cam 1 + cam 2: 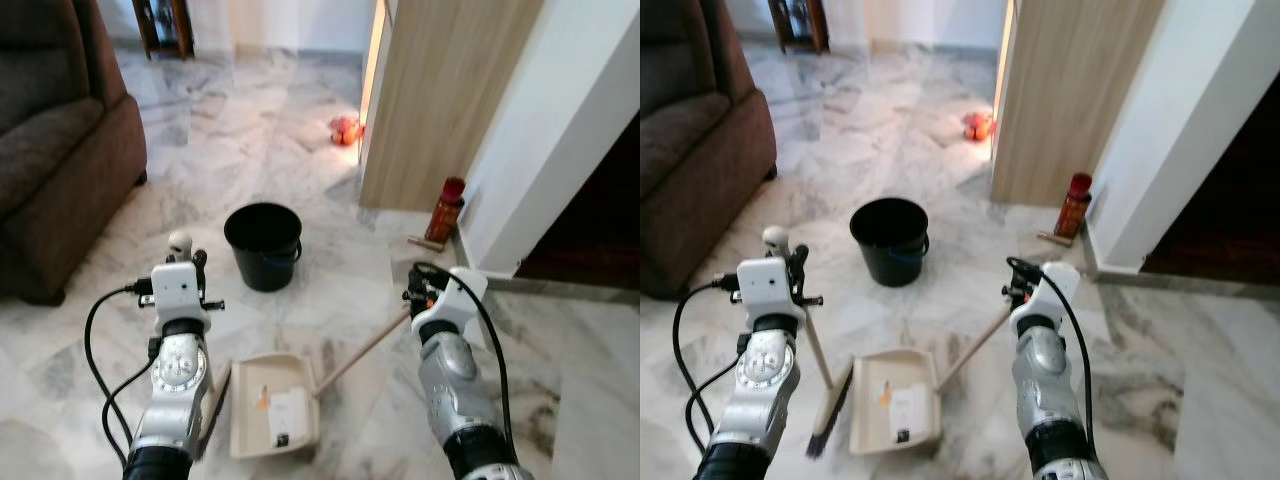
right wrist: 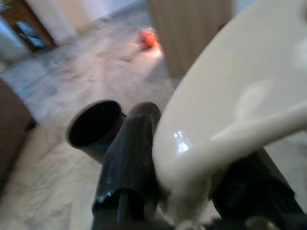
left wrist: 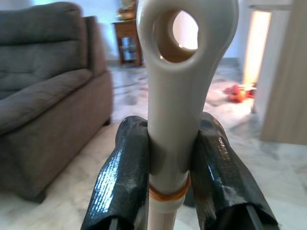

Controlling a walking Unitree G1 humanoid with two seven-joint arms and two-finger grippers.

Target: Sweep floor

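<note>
Item one, far to the left of my left gripper: a brown sofa, well clear of the work and not part of it. Item two, the left gripper itself: its two black fingers are clamped on the cream, eyelet-topped end of the broom handle, gripped high, I judge, so the stick stands nearly upright and the bristles rest on the marble floor below and just right of my wrist, beside the pan. Item three, between my two grippers and lower: the cream dustpan, lying flat on the floor with its mouth toward the bristles; a white scrap and a small orange bit lie in it, so some sweepings are already collected. Item four, ahead of both grippers: a black bucket, standing open and near, likely the place for emptying the pan. Item five, my right gripper: closed around the pale grip of the dustpan's long handle, which slants down leftward to the pan, held so as to steady it. Item six, beyond the right gripper: a red bottle by the wooden panel, and an orange object farther off on the floor.
</note>
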